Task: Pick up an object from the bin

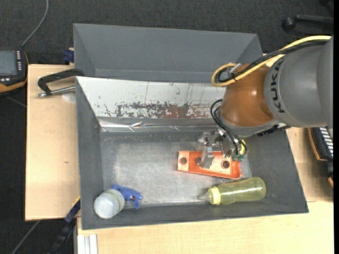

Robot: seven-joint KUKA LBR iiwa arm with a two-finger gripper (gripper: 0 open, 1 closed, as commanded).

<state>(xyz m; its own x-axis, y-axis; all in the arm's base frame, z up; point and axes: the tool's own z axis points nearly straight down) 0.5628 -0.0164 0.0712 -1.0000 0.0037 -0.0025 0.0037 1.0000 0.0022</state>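
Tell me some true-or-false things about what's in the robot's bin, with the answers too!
1. The gripper is over the flat orange piece. True.
2. The yellowish bottle stands upright. False: it lies on its side, just below the orange piece in the view.
3. The white and blue thing lies in the lower-left corner of the bin. True.
4. The flat orange piece touches the white and blue thing. False: they lie well apart.

A robotics lab: a KUKA arm (pixel 303 83) with looped cables (pixel 231 72) reaches into a grey metal bin (pixel 87 163); dark carpet (pixel 159 4) surrounds it, with a wheeled chair base (pixel 310 21) nearby.
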